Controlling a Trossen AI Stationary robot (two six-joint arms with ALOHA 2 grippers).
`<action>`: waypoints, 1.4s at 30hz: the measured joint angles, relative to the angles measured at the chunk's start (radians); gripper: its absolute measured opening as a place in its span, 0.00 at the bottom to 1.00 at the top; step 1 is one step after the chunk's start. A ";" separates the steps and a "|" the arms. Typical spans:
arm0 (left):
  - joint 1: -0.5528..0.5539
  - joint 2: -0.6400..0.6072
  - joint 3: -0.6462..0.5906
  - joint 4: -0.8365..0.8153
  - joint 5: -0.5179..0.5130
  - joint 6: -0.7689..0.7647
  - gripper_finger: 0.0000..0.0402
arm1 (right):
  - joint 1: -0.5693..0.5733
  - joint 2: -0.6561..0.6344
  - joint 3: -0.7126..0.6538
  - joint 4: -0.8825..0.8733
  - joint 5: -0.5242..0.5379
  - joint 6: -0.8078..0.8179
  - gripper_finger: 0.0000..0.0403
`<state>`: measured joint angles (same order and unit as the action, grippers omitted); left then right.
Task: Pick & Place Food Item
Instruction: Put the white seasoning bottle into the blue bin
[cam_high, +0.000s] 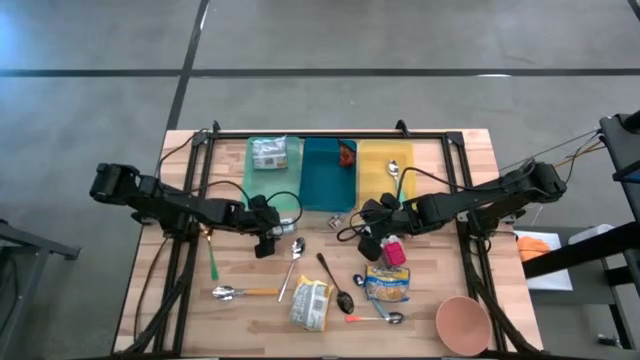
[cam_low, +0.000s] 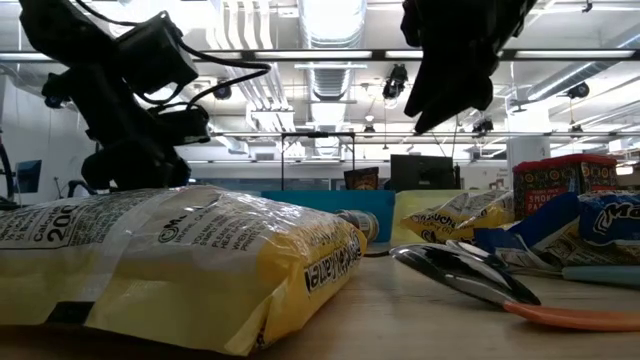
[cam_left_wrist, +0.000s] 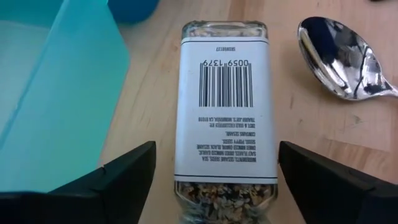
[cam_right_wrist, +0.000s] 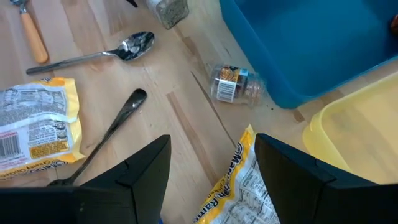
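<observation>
The left gripper (cam_left_wrist: 211, 171) is seen spread wide, one dark finger (cam_left_wrist: 118, 177) on each side of a seasoning jar (cam_left_wrist: 224, 112) lying on its side on the wooden table (cam_left_wrist: 311, 130); neither finger is seen touching it. The jar's white barcode label faces up, and seeds show through the glass at the end nearest the wrist. Just beside the jar a teal tray (cam_left_wrist: 56, 106) is set on one side and the bowl of a metal spoon (cam_left_wrist: 339, 56) on the other, so little room is left at either flank. From above, this gripper (cam_high: 268, 232) is placed in front of the teal tray, near the table's middle.

The right gripper (cam_right_wrist: 208, 171) is held partly open with nothing between its fingers, above a yellow noodle packet (cam_right_wrist: 239, 186). Beyond it a small spice bottle (cam_right_wrist: 233, 84) is found lying against the corner of a blue tray (cam_right_wrist: 311, 43), with a yellow tray (cam_right_wrist: 360, 130) next to that. A black spoon (cam_right_wrist: 118, 118), a second metal spoon (cam_right_wrist: 102, 53) and another food packet (cam_right_wrist: 37, 121) are scattered nearby.

In the overhead picture a pink bowl (cam_high: 463, 322) is placed at the table's near right corner, and a green stick (cam_high: 213, 258) lies near the left arm. A wrapped packet (cam_high: 268, 152) is already lying in the teal tray.
</observation>
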<state>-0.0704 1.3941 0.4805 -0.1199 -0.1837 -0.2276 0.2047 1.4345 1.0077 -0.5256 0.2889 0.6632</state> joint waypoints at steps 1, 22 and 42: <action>0.000 0.000 0.000 0.000 0.000 0.000 0.79 | 0.000 0.000 0.000 0.006 0.000 -0.012 0.57; 0.000 -0.002 0.119 -0.159 0.204 -0.171 0.49 | 0.001 0.000 0.000 0.144 -0.062 -0.378 0.57; 0.006 -0.002 0.313 -0.200 0.379 -0.560 0.49 | 0.024 0.003 0.103 0.142 -0.051 -0.715 0.57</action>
<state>-0.0641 1.3922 0.7937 -0.3195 0.1957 -0.7876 0.2291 1.4378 1.1104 -0.3841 0.2382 -0.0522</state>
